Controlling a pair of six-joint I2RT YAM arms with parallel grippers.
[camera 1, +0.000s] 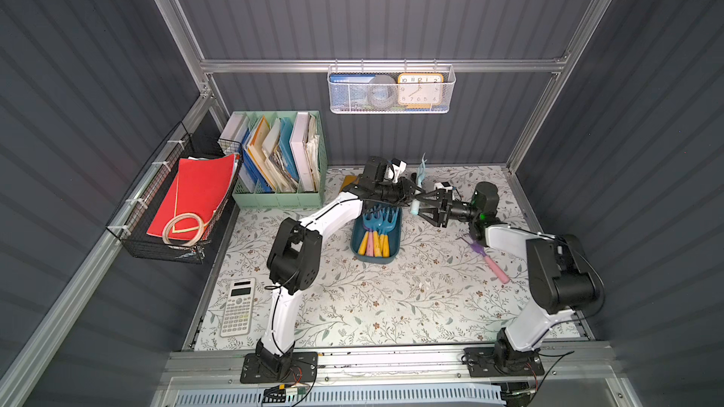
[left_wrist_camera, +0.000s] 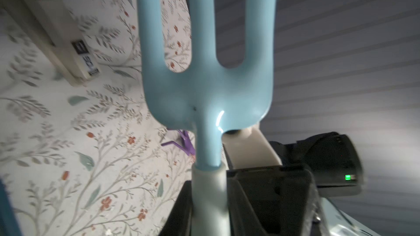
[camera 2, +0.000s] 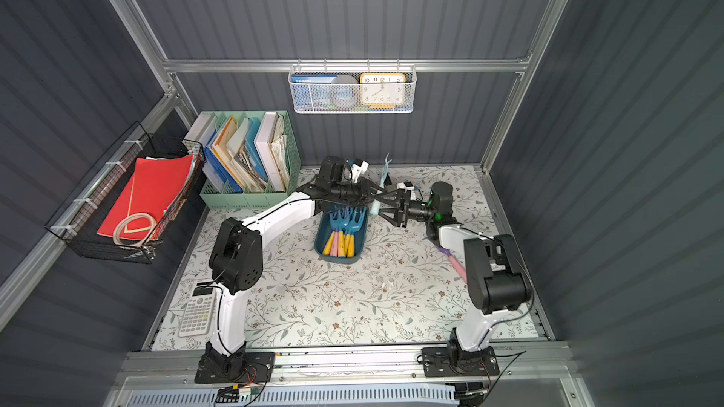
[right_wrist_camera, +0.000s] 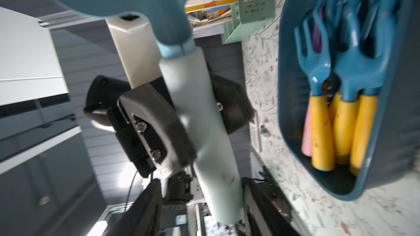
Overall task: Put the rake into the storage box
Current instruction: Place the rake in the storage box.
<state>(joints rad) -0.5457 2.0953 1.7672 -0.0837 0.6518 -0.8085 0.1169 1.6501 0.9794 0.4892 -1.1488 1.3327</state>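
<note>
two arms meeting over one rake above one box

i am seeing the left gripper (camera 1: pixel 411 192) clamping the pale blue rake (camera 1: pixel 420 178) by its handle above the storage box (camera 1: pixel 395 236), the right gripper (camera 1: pixel 422 211) standing open around it; one purple rake (camera 1: pixel 485 258) is lying apart.

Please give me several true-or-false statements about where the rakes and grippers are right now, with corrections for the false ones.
1. The left gripper is clamped on the pale handle of the light blue rake. True.
2. The storage box holds no rakes. False: several blue rakes with yellow handles lie in it.
3. The right gripper stands open around the light blue rake's handle end. True.
4. The purple rake lies inside the storage box. False: it lies on the table, beside the right arm.
5. The light blue rake rests flat on the table. False: it is held upright in the air.
</note>
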